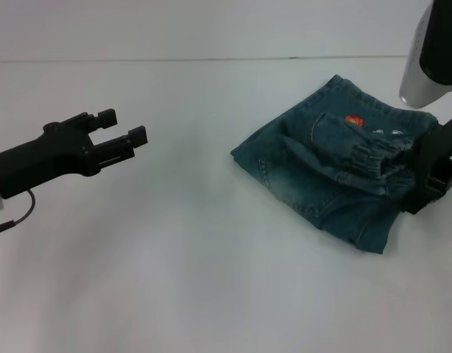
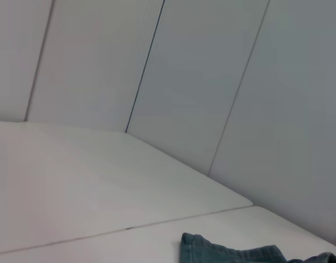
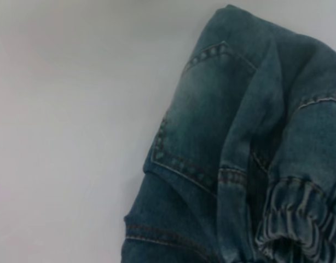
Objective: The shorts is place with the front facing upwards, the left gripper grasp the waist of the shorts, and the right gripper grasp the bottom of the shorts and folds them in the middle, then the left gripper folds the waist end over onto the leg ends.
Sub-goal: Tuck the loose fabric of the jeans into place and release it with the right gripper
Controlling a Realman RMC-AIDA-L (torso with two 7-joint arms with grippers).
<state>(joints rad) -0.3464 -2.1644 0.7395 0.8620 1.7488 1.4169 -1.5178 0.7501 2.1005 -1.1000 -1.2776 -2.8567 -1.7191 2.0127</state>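
The shorts (image 1: pixel 325 180) lie folded in a bundle on the white table, right of centre. The gathered leg cuff of the shorts (image 1: pixel 373 157) sits on top, toward the right side, with the orange ball badge (image 1: pixel 354 120) just behind it. My right gripper (image 1: pixel 431 170) rests against the bundle's right edge, beside the leg cuff. My left gripper (image 1: pixel 124 126) hovers open and empty far to the left, well apart from the cloth. In the right wrist view the shorts (image 3: pixel 233 142) and the puckered leg cuff show close up. A corner of the shorts (image 2: pixel 228 253) shows in the left wrist view.
The white table (image 1: pixel 174 250) spreads bare to the left and in front of the shorts. My right arm's white link (image 1: pixel 431 51) hangs over the far right corner. Pale wall panels (image 2: pixel 201 71) stand behind the table.
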